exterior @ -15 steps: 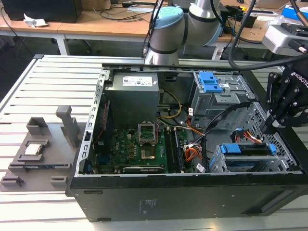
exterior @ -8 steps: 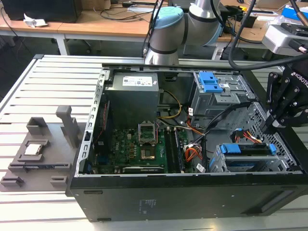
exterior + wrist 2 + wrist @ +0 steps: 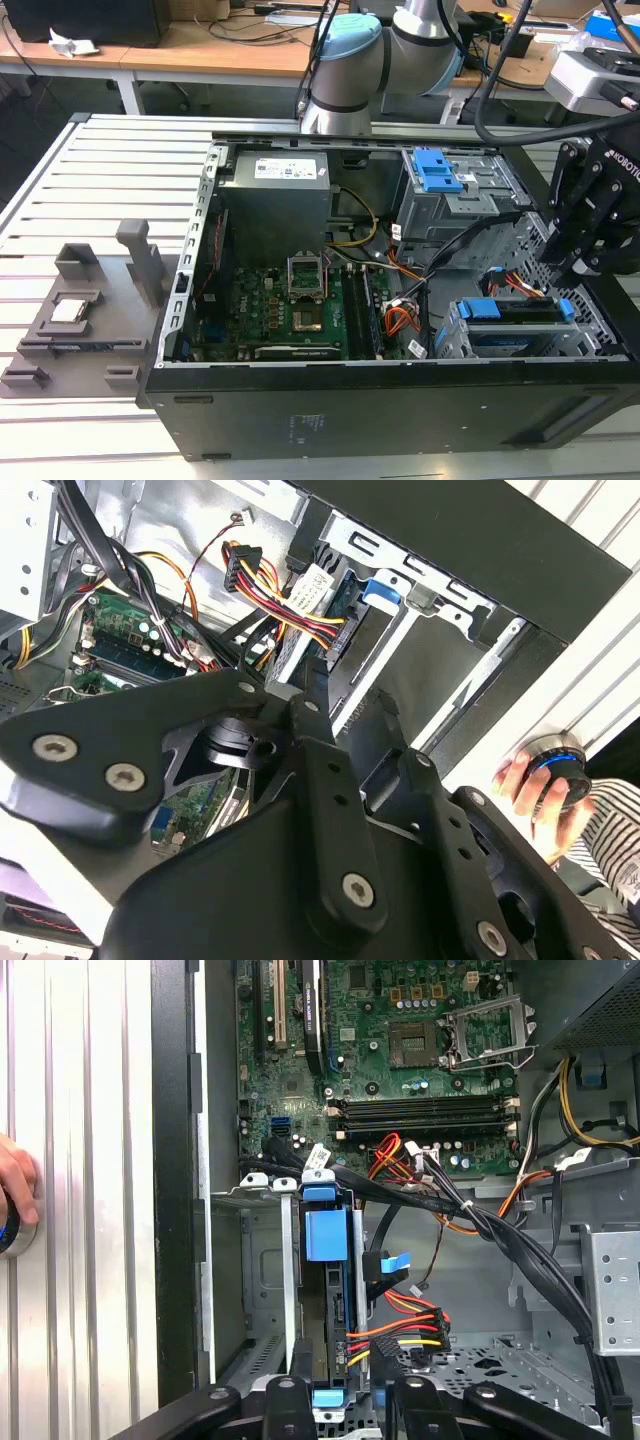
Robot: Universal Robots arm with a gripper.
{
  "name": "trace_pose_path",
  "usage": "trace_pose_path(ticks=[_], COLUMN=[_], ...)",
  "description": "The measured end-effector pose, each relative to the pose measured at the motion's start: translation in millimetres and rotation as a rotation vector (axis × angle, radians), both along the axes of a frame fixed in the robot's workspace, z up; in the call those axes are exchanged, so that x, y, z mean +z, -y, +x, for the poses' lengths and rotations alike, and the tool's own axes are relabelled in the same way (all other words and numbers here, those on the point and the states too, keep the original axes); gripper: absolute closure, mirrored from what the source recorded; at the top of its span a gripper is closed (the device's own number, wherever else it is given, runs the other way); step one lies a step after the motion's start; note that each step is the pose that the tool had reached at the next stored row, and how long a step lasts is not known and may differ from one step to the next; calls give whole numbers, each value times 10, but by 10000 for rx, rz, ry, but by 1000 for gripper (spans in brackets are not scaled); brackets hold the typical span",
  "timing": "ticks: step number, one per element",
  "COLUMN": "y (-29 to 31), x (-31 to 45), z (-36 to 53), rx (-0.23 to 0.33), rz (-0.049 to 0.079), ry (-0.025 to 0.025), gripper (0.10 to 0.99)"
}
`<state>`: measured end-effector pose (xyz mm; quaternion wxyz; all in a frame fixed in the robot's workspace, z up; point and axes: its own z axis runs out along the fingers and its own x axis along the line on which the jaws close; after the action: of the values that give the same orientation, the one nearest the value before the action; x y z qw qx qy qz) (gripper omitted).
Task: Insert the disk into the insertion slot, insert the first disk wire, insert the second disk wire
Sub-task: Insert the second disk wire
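Item: open computer case (image 3: 330,400) on a slatted table (image 3: 90,180); the black gripper (image 3: 572,268) hangs over the case's corner at the exterior view's right, just above the disk (image 3: 515,318), whose blue bracket stands on edge inside the silver insertion slot (image 3: 470,345). In the first wrist view the fingers (image 3: 285,1400) straddle the disk's blue end (image 3: 330,1396), set only slightly apart; actual contact cannot be told. Beside the disk: a bundle of red, yellow and black wires (image 3: 400,1332); a person's hand (image 3: 530,790) rests on a round knob outside the case.
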<state>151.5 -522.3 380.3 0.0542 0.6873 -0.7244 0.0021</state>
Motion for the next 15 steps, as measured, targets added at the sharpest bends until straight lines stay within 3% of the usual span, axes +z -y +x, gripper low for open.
trace_pose_path(ticks=[4,8,15], y=[-5,-26,-136], x=[-10,-88,-135], z=[-11,-117,-286], rx=[0,0,0], rz=[-4,2,-15], ry=[0,0,0], gripper=[725,725,725])
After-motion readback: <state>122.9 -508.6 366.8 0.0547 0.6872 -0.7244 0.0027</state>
